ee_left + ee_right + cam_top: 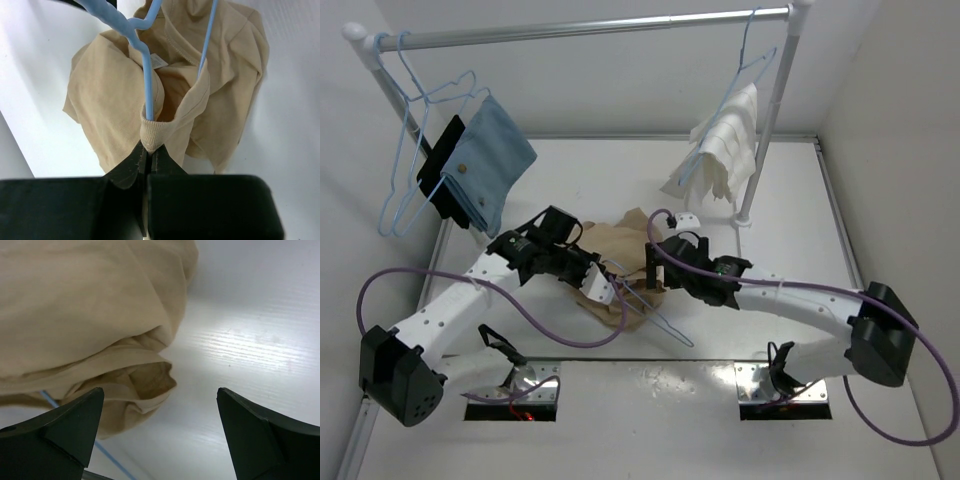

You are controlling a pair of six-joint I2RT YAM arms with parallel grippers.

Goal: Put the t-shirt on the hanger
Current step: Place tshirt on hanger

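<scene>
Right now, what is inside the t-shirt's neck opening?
One light-blue arm of the hanger runs down into the t-shirt collar, whose ribbed edge the left pincer pinches. Fabric hides how far the wire reaches inside.

Plain tan-beige t-shirt [110, 100], light-blue hanger [148, 80], white table [790, 200] — the textured cloth [728, 150] is white, the other cloth [495, 160] denim blue, unpatterned.
</scene>
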